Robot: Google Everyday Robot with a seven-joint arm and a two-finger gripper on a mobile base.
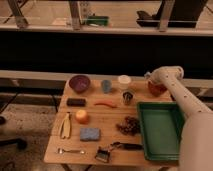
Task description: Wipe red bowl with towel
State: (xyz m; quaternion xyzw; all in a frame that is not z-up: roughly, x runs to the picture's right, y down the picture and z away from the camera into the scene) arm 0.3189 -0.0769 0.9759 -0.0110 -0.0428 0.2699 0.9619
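Gripper (149,76) at far right corner of bench (107,120), open or closed: can't tell. To its left: white cup (124,81), blue cup (106,86), purple bowl (79,83). Metal cup (128,97) nearer, left of it; green tray (160,130) nearer. Red bowl (153,90) just below gripper, partly hidden by arm (180,95)

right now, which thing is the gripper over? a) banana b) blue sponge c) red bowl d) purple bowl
c, the gripper is at the table's back right corner, right above the red bowl, far across from the purple bowl.
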